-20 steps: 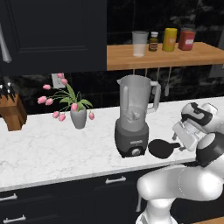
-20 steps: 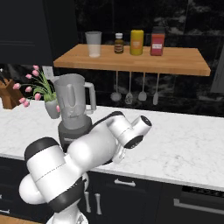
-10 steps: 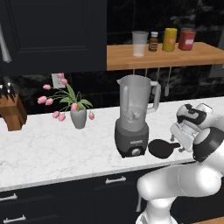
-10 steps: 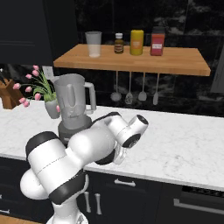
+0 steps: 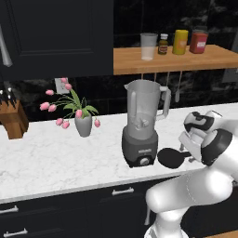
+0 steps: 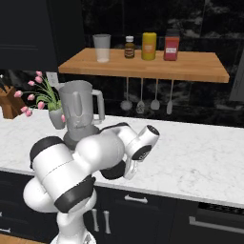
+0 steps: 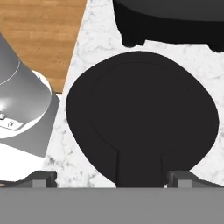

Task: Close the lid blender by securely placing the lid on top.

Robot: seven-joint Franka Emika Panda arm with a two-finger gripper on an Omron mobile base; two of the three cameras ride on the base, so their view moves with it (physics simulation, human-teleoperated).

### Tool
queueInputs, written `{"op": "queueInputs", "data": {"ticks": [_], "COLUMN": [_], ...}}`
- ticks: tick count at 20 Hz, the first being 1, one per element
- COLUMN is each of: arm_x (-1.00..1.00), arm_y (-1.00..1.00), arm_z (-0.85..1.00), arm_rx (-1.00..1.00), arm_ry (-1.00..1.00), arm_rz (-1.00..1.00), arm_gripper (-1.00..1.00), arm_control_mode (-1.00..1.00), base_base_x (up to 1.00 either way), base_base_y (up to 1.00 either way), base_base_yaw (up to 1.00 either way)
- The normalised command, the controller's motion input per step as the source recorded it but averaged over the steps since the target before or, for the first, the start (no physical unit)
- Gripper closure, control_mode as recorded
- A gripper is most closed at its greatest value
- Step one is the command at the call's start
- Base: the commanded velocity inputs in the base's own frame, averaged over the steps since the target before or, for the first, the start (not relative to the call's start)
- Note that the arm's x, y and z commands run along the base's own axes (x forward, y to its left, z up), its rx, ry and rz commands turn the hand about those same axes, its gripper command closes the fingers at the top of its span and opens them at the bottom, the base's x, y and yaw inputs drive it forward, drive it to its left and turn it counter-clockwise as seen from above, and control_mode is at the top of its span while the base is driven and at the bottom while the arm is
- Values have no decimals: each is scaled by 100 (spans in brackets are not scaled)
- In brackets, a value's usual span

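The lid (image 5: 171, 157) is a flat black disc. It lies on the white marble bench (image 5: 56, 158), just right of the blender (image 5: 142, 123), low and right of middle in the left base pic. The blender's grey jar stands up straight on its dark base w/ a knob in front. The jar's top is open, no lid on it yet.

In the hand pic the lid (image 7: 142, 118) is big and sits in the middle. Its small tab points to the bottom of the frame, right btwn the two dark finger tips. The gripper (image 7: 111, 178) is spread wide, one tip at each side of the tab, not pinching it. Can't tell if the tips touch the bench. The blender's dark base (image 7: 168, 22) is at the top of that pic, near the lid but apart from it.

In the right base pic the arm bends down in front of the blender (image 6: 82, 114), and the lid (image 6: 113, 170) peeks out dark under the arm, near the bench's front edge.

Other stuff: pink tulips in a grey vase (image 5: 82, 122) to the left of the blender, and a wood knife block (image 5: 13, 120) at the far left. Up top, a wood shelf (image 5: 176, 60) holds a clear cup (image 5: 148, 46), a small brown bottle (image 5: 163, 44), a yellow can (image 5: 180, 42) and a red jar (image 5: 199, 42).
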Motion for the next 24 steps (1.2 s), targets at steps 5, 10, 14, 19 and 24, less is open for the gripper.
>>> {"op": "queueInputs", "data": {"ticks": [5, 10, 14, 19, 24], "arm_x": [9, 11, 9, 1, 0], "arm_y": [0, 0, 0, 0, 0], "arm_z": [-19, -12, -17, -13, -15], "arm_rx": [-4, -2, -2, -3, -6], "arm_ry": [0, 0, 0, -1, 0], "arm_rz": [0, 0, 0, 0, 0], "arm_gripper": [-100, -100, -100, -100, -100], "arm_control_mode": [-100, -100, -100, -100, -100], "base_base_x": [0, 0, 0, 0, 0], "base_base_y": [0, 0, 0, 0, 0], "base_base_yaw": [0, 0, 0, 0, 0]}}
